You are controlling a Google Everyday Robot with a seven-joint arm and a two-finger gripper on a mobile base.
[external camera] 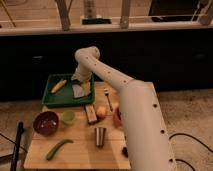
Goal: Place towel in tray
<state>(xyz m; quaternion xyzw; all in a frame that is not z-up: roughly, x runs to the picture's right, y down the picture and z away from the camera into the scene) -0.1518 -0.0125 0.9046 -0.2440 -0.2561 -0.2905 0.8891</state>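
Observation:
The dark green tray (55,98) sits at the back left of the wooden table. The pale grey-white towel (79,91) lies in the tray's right half. A long yellow corn-like object (58,85) lies in the tray's left half. My white arm reaches from the lower right over the table, and my gripper (80,80) is at the tray's right side, right above the towel's far edge.
A dark red bowl (45,122), a small green cup (68,117), a green vegetable (58,148), a dark block (91,114), an orange fruit (101,111), a metal cup (100,136) and a fork (107,97) lie on the table. A dark wall stands behind.

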